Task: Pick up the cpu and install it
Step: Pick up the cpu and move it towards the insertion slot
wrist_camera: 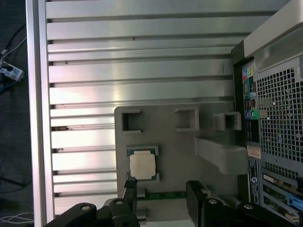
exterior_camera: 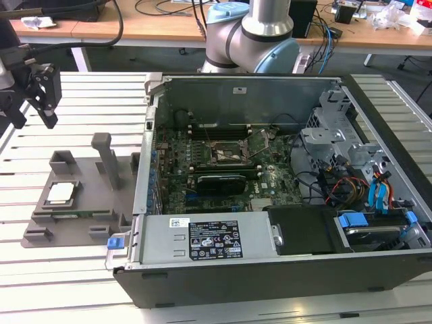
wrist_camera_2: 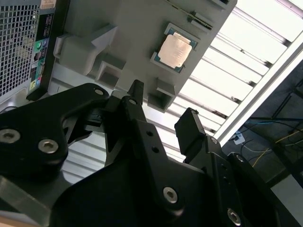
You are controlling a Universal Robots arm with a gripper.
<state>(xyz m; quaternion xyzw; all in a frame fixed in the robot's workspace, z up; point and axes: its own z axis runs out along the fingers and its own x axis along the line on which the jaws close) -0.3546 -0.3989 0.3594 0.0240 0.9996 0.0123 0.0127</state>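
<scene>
The cpu, a small flat square chip with a silver-grey metal top and dark blue-green rim, lies face up in a shallow square nest on a grey plastic fixture plate. Being square, it has no longer side. Its edges run in line with the nest's edges and the plate's. Nothing touches it from above.

The plate carries hollow blocks and one upright post. It rests on a table of silver aluminium slats, just beside an open dark desktop computer case. The case lies on its side to the exterior view's right, and its green motherboard shows a dark square socket frame near the middle.

The black two-fingered gripper hangs in the air above the table at the exterior view's far left, well apart from the chip. Its fingers are spread with nothing between them, and both wrist views show a clear gap.

Behind the case rises the arm's grey and pale-blue base. Past it stand wooden desks strewn with cables.
</scene>
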